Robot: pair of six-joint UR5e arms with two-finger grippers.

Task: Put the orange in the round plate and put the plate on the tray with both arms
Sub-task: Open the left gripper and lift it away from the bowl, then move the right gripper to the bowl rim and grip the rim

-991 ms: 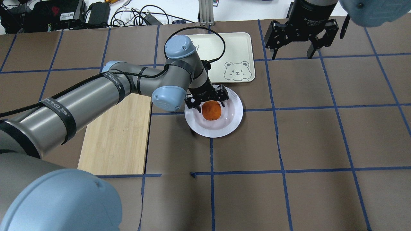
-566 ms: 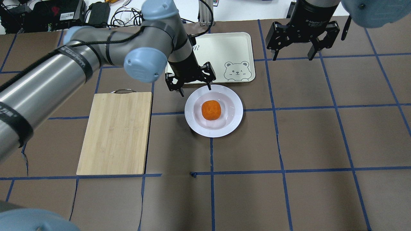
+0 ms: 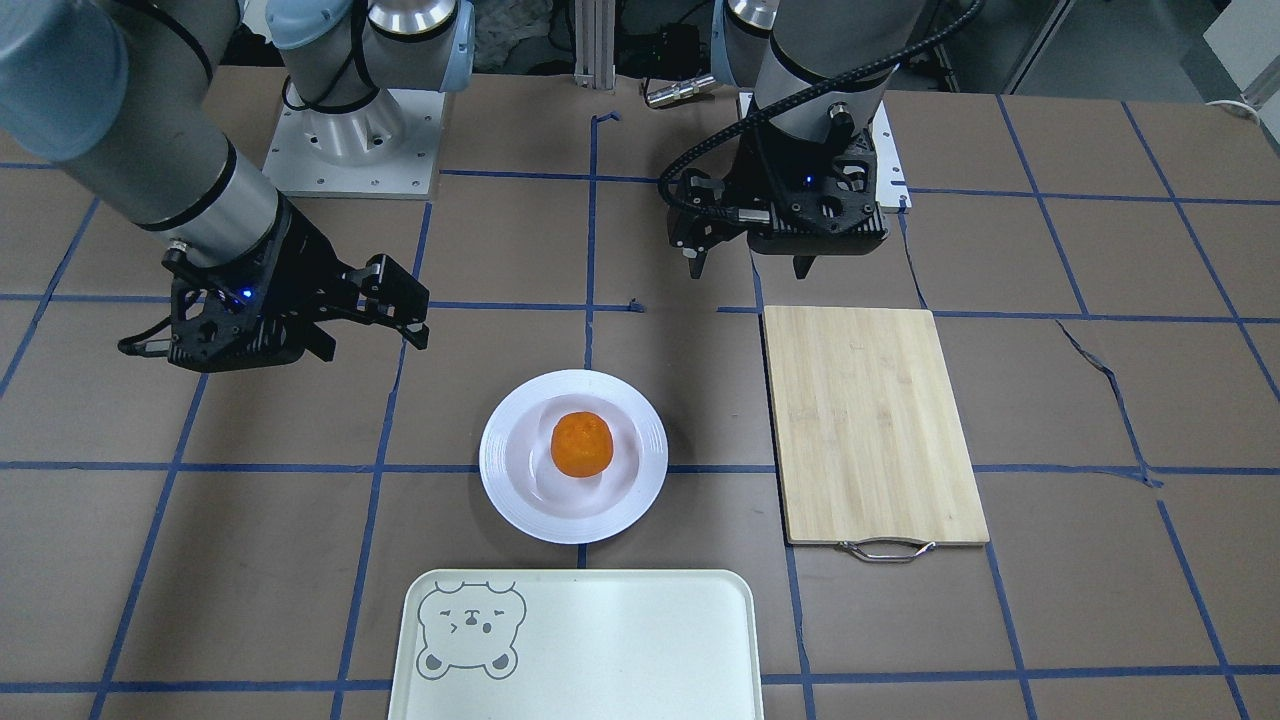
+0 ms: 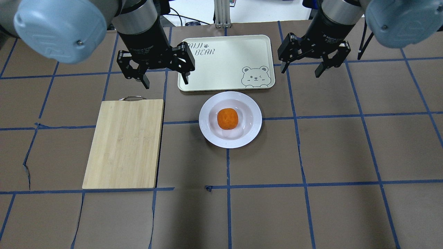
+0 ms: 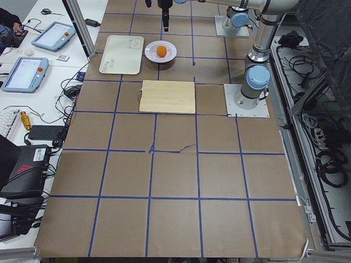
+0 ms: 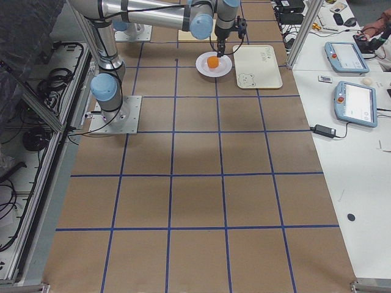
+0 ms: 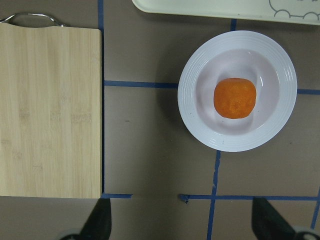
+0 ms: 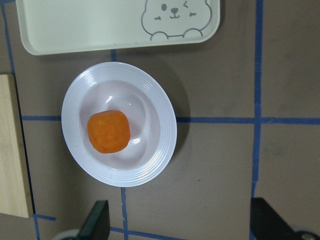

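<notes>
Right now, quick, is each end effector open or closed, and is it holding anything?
Left end effector: open, holding nothing.
Right end effector: open, holding nothing.

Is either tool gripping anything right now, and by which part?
Nothing is held. The left tool and right tool hang open and empty; the small orange fruit sits free in the glossy white round plate.

arms (image 4: 135, 12): silver-grey, lt-blue jt caps (image 4: 59, 29) | L end effector (image 4: 165, 82), R end effector (image 4: 301, 72): blk, 2-finger
</notes>
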